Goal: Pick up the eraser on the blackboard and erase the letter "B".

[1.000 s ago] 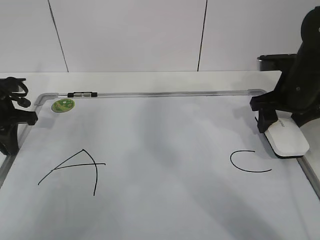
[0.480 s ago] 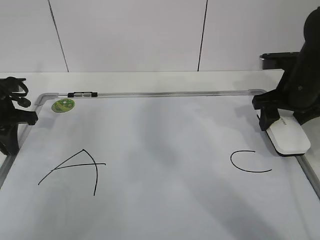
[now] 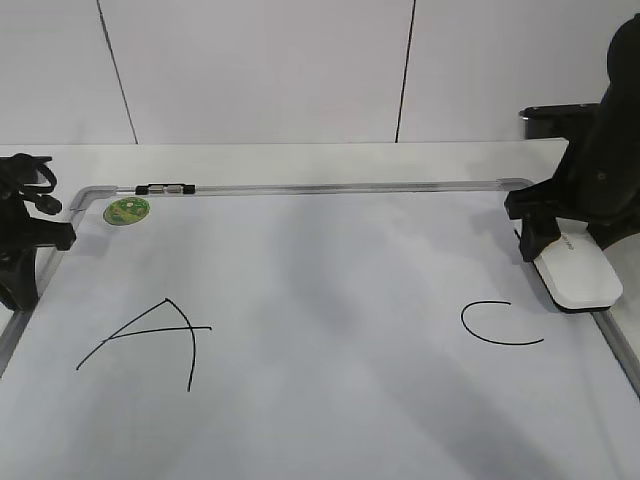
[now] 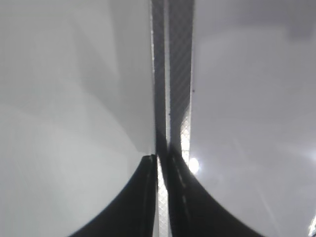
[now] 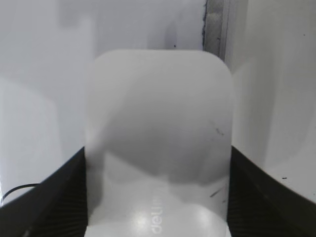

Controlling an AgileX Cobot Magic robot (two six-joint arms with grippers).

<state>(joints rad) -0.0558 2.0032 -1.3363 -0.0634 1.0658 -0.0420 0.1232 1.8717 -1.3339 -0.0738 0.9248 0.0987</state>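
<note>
The white eraser (image 3: 578, 274) lies at the right edge of the blackboard (image 3: 330, 270), just above the letter C (image 3: 480, 334). My right gripper (image 3: 556, 238) is shut on the eraser. In the right wrist view the eraser (image 5: 158, 123) fills the gap between the two black fingers (image 5: 54, 197), with the gripper (image 5: 158, 153) centred on it. No letter "B" shows between the A (image 3: 170, 315) and the C. My left gripper (image 3: 20, 265) is at the board's left edge, shut on the board's frame; in its wrist view (image 4: 159, 160) the frame runs between the fingers.
A round green sticker (image 3: 126, 210) sits in the board's far left corner. A black clip (image 3: 166, 188) is on the far frame rail. The white table (image 3: 300, 158) runs behind the board to a panelled wall. The right frame rail (image 3: 622, 350) passes close to the eraser.
My right gripper and the eraser shifted a little right and toward the back between one second ago and half a second ago, then stayed still. The left arm has not moved.
</note>
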